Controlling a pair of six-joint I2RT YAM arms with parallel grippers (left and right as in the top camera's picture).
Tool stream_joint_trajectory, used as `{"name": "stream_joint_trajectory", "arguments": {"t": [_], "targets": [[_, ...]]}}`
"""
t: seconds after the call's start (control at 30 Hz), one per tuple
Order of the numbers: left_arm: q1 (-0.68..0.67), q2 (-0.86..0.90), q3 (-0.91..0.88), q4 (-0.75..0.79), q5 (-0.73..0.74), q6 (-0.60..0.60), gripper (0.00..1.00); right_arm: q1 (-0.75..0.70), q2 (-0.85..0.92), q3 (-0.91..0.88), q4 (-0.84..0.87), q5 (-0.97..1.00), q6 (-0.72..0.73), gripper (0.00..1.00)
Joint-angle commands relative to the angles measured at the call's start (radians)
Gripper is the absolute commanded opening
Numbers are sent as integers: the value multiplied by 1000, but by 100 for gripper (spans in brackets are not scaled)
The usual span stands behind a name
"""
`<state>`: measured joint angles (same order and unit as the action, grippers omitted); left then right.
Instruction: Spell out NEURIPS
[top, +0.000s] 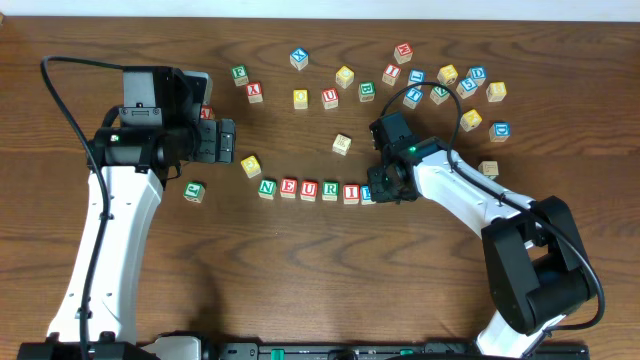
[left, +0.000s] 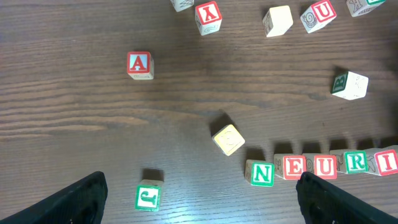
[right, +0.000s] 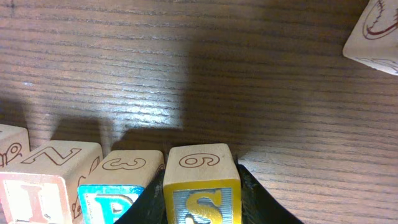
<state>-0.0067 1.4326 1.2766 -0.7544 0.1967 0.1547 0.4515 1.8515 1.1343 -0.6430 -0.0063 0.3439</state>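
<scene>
**S cube in the right pincer, at the end of the row**

The right pincer (right: 202, 179) is clamped on the S cube (right: 200, 202), which has a yellow frame and a yellow letter on blue and stands on the worktop (right: 261, 81). Just outside one finger is the blue P cube (right: 115, 202), then the red I cube (right: 31, 199). The left pincer (left: 205, 200) hangs with its fingers wide apart. Just ahead of one finger, the green N cube (left: 262, 173), red E cube (left: 293, 167), red U cube (left: 324, 165) and green R cube (left: 356, 162) run in a line.
</scene>
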Motion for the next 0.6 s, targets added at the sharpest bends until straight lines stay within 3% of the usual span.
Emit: {"name": "stream_joint_trajectory", "arguments": {"t": [0.0,0.27,0.57], "targets": [[4,-2,21,0,1,2,96,9,-9,-12,-1,8,11,29],[3,-2,21,0,1,2,96,9,-9,-12,-1,8,11,35],[4,-2,21,0,1,2,96,9,-9,-12,-1,8,11,34]]}}
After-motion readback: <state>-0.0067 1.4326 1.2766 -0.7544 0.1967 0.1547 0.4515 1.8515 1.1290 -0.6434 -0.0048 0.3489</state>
